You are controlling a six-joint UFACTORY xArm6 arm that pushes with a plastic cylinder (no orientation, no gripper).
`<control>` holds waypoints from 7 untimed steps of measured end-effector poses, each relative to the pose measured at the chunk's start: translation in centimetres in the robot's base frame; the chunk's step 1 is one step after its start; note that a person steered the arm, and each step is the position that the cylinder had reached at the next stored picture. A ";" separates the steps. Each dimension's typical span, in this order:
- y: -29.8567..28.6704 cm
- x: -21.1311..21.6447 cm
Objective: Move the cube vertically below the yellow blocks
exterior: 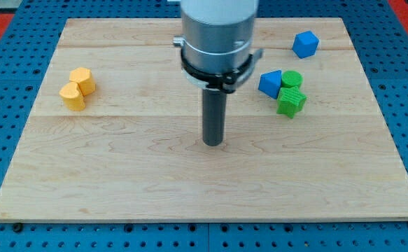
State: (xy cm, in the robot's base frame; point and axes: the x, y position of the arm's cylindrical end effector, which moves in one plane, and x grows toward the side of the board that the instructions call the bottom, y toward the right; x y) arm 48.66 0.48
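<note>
A blue cube (305, 44) sits near the view's top right of the wooden board. Two yellow blocks stand touching at the view's left: a hexagonal one (83, 79) and a heart-shaped one (71, 96) just below and left of it. My tip (213, 143) rests on the board near its middle, far from the cube, which is up and to the right, and far to the right of the yellow blocks. It touches no block.
A blue triangular block (270, 83), a green cylinder (292, 79) and a green star-shaped block (291, 102) cluster at the view's right, below the cube. The wooden board (120, 182) lies on a blue pegboard surface (1, 84).
</note>
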 end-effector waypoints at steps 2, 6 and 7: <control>1.8 -12.7; 21.2 -27.3; 21.2 -24.0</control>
State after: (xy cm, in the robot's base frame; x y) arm 24.64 21.66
